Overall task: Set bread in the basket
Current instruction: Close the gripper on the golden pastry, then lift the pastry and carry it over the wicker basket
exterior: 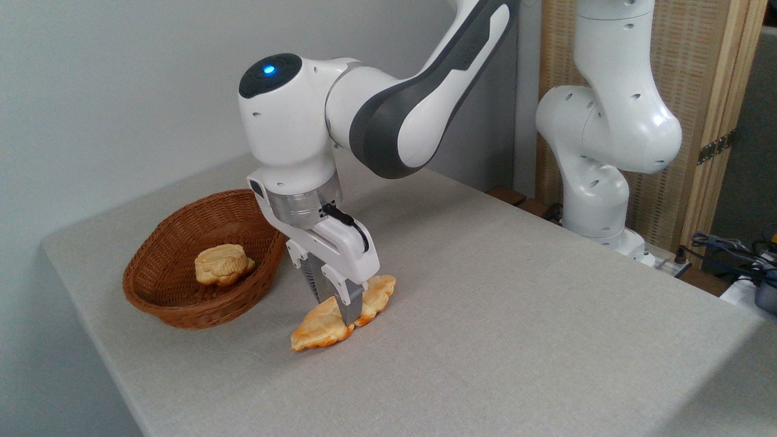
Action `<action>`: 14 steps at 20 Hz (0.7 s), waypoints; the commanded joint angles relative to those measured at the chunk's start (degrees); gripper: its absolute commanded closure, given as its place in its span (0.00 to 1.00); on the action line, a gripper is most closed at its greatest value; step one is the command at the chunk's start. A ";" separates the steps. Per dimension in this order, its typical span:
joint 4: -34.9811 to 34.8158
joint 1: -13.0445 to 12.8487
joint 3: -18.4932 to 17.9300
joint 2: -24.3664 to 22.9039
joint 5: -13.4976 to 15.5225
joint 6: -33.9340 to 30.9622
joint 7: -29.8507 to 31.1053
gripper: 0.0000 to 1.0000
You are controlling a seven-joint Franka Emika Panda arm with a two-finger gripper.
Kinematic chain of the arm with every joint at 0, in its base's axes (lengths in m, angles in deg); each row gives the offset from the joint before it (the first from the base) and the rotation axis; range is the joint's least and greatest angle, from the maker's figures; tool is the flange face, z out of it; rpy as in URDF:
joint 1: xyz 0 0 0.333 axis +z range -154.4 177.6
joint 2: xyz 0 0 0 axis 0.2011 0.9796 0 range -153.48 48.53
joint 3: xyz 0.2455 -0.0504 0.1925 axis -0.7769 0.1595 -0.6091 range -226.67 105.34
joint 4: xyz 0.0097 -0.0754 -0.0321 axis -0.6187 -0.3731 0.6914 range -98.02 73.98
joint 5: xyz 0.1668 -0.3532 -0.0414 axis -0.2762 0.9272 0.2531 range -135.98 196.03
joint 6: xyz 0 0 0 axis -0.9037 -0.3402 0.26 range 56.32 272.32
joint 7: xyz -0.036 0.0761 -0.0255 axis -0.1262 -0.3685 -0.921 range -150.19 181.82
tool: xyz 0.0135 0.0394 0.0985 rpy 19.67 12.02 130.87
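The bread [318,332], a long golden-orange pastry with wavy edges, lies on the grey table just right of the basket. My gripper [334,311] comes down over its middle, one finger on each side, pressed against the pastry, which still rests on the table. The gripper's fingers hide the bread's middle. The basket [182,312], an oval brown wicker one, stands to the left, close beside the gripper's hand.
A paler, rounded lumpy bun [223,264] sits inside the basket. The arm's white base [598,200] rises at the back right, with cables [728,249] at the far right edge. The table's left edge runs near the basket.
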 commanded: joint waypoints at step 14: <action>11.53 -0.70 3.66 -2.97 0.58 -7.09 5.67 0.54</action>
